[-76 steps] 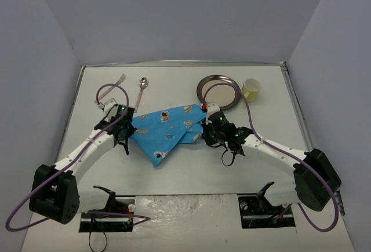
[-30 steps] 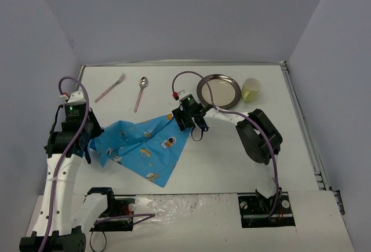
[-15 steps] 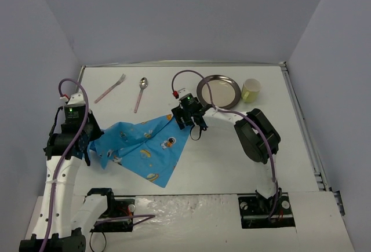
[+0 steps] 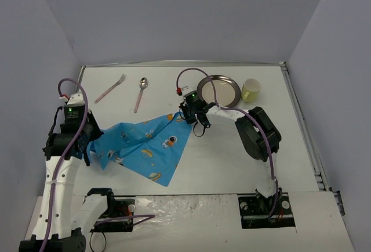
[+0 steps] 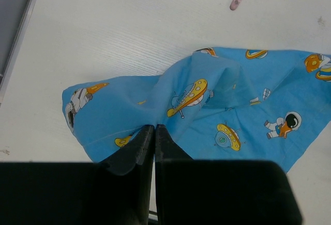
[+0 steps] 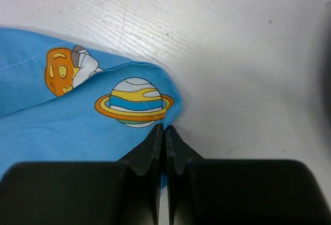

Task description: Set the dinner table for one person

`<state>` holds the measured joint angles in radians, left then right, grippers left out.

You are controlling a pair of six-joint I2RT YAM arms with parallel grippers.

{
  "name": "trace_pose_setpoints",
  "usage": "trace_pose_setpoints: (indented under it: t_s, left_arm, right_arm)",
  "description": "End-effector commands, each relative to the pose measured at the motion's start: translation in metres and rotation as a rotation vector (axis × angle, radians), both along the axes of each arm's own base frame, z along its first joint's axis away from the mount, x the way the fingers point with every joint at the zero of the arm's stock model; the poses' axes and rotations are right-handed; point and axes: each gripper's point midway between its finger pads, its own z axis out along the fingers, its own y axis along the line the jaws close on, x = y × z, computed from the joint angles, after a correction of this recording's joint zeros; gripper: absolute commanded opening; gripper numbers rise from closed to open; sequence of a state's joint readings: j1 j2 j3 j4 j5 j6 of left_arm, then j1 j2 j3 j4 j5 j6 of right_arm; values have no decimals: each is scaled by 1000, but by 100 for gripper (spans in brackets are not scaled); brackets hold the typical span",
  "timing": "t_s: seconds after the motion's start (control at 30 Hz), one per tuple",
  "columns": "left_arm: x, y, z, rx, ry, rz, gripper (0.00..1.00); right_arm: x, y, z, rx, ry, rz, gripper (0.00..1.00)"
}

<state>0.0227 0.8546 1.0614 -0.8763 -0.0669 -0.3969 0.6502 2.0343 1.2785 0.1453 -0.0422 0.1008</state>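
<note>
Top external: blue mat (image 4: 142, 148) on table (image 4: 232, 159), left pincer (image 4: 88, 148) clamped at 9 o'clock, right pincer (image 4: 186, 119) nipping 1 o'clock corner; thin bite, may slip when stretched.

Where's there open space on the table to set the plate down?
Bare patch: the dinner table between the blue cloth and the right arm, nearer than the plate. Another lies right of that arm, nearer than the cup. Crowded: the far edge, where fork, spoon, plate and cup line up, and the left side under the cloth.
</note>
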Motion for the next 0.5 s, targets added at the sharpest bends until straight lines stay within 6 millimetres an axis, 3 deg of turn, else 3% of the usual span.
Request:
trace_pose_setpoints:
  t_s: [0.0,0.1,0.17,0.23,0.33,0.37,0.47]
  left_arm:
    - [16,4,42,8,-123,13,0]
    - [29,6,57,13,-147,24,0]
    - [40,8,74,16,-184,30,0]
    - [57,12,86,19,-197,44,0]
    - [91,20,127,12,-260,60,0]
    - [92,21,128,5,-260,59,0]
    - [114,21,177,-23,-357,34,0]
  right_arm:
    - [-13,-11,21,-43,17,22,0]
    - [12,-7,82,-29,-121,23,0]
    - [24,-17,109,-88,-196,18,0]
    - [43,-22,157,-105,-317,-3,0]
    - [68,-42,222,-149,-476,-44,0]
    - [71,-41,237,-136,-504,-51,0]
    - [74,-55,311,-134,-656,-81,0]
